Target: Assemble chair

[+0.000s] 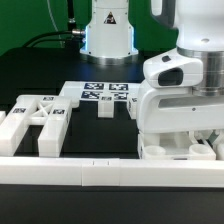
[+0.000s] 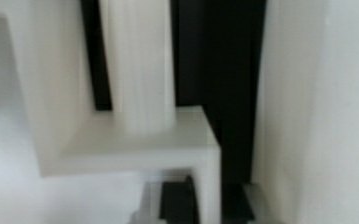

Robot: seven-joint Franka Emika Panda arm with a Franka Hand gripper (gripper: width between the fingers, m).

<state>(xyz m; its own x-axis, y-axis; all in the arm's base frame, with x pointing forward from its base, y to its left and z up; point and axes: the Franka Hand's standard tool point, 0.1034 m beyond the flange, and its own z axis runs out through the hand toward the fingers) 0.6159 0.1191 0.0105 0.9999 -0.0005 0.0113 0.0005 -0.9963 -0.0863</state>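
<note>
while the gripper, its fingers nearly closed, hangs at lower right, a skewed push could jam the post.

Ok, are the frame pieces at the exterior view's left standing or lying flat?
Lying flat: the frame pieces rest broad-side down on the black table.

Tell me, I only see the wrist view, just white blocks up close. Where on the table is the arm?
Observer: The arm reaches down low at the exterior view's right, just behind the front border rail.
Operator: Are there more chair pieces?
Observer: Yes, several white chair pieces lie at the exterior view's left, away from the arm.
Operator: What's in the middle?
Observer: The marker board, with a short white post at its near edge.
</note>
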